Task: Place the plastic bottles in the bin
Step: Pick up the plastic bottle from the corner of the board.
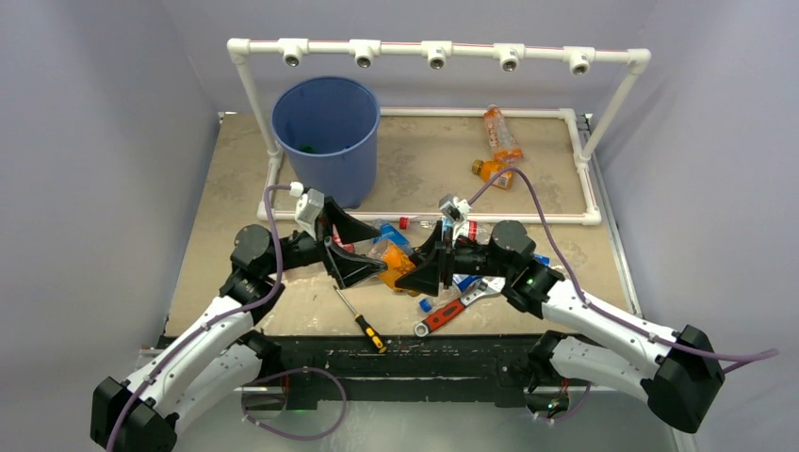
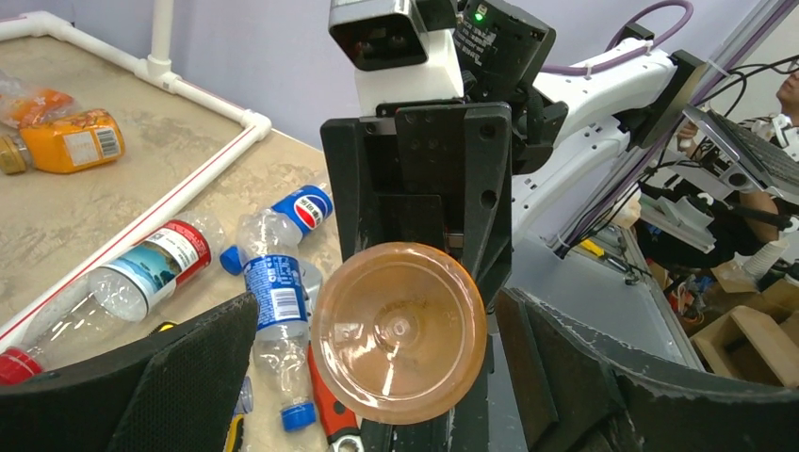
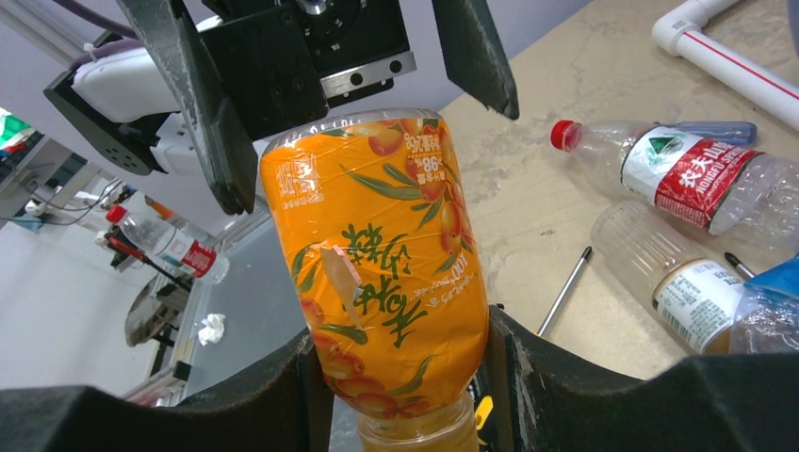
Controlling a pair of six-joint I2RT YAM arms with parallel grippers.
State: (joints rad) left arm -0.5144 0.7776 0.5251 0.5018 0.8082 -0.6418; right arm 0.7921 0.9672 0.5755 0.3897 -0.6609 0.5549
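My right gripper (image 1: 426,266) is shut on an orange-labelled plastic bottle (image 1: 397,267), gripping it near the neck (image 3: 400,358), and holds it above the table. The bottle's round base (image 2: 399,331) points into my left gripper (image 2: 379,315). That gripper is open, with a gap to each finger (image 2: 141,377). The left gripper's fingers (image 3: 193,104) flank the bottle's far end in the right wrist view. The blue bin (image 1: 325,137) stands at the back left. Several clear bottles (image 1: 391,232) lie below the arms. Two orange bottles (image 1: 499,137) lie at the back right.
A white pipe frame (image 1: 433,49) rises behind the bin, and its base rail (image 1: 528,217) crosses the table. A yellow-handled screwdriver (image 1: 363,322) and a red-handled wrench (image 1: 450,309) lie near the front edge. A thin screwdriver (image 3: 563,290) lies beside the clear bottles (image 3: 678,165).
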